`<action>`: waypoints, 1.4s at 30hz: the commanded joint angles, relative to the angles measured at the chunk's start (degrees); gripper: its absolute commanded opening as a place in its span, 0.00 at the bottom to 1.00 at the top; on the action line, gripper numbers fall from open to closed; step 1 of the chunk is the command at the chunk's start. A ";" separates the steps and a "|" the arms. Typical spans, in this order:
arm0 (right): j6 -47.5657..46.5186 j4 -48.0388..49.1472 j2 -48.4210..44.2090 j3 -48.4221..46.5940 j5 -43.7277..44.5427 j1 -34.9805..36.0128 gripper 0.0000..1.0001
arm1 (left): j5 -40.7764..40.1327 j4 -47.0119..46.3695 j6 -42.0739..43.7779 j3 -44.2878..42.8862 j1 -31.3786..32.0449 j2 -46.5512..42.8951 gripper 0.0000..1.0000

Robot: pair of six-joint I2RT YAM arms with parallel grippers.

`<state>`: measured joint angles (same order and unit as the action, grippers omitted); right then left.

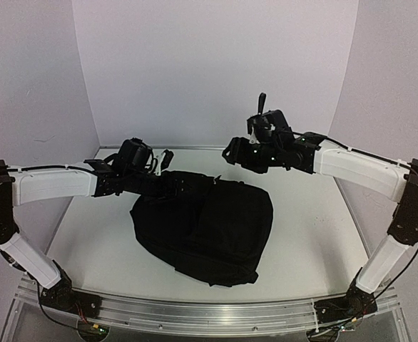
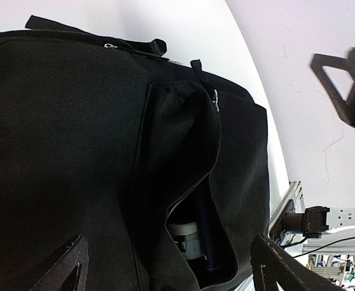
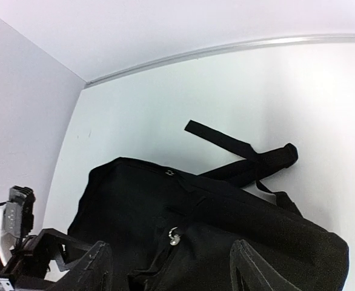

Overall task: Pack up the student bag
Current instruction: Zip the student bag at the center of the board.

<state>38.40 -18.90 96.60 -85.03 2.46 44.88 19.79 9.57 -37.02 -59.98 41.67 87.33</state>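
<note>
The student bag (image 1: 216, 228) lies flat mid-table, a large black backpack, with its straps (image 3: 244, 151) trailing toward the back wall. My left gripper (image 1: 187, 184) hovers over its upper left part, open, with nothing between the fingers (image 2: 62, 267). Below it, the left wrist view shows the front pocket (image 2: 195, 242) unzipped and gaping, a grey-white object (image 2: 186, 239) and a dark blue item (image 2: 206, 236) inside. My right gripper (image 1: 232, 151) hangs above the bag's far edge, open and empty, its fingertips (image 3: 256, 267) either side of a silver zipper pull (image 3: 174, 236).
A metal rail (image 1: 209, 310) carrying both arm bases runs along the near table edge. White walls close in the back and sides, with a seam (image 3: 226, 51) where table meets the wall. The left arm's wrist (image 3: 20, 242) shows at the lower left of the right wrist view.
</note>
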 commanded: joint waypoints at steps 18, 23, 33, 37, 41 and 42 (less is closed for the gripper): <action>2.68 11.83 16.97 -4.48 -20.37 -5.68 0.64 | 2.89 -1.40 0.27 -4.53 -0.01 5.23 0.90; 3.69 13.41 18.56 -4.98 -20.81 -5.68 0.57 | 3.22 -1.74 -0.14 -3.98 -0.01 5.37 0.90; 9.03 20.49 18.24 -2.76 -21.70 -5.66 0.23 | 3.15 -1.85 -0.37 -3.82 0.08 5.57 0.90; 9.28 20.85 18.43 -3.03 -22.96 -5.68 0.12 | 3.08 -1.60 -0.38 -3.87 0.08 5.59 0.90; 8.57 20.93 18.09 -2.43 -22.94 -5.62 0.05 | 2.89 -1.54 -0.47 -3.69 0.08 5.50 0.90; 8.43 20.94 17.98 -2.26 -22.94 -5.61 0.03 | 2.89 -1.50 -0.47 -3.62 0.08 5.46 0.90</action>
<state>47.26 -0.30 114.76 -87.72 -19.92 39.13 22.39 9.45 -37.50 -62.24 41.69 92.33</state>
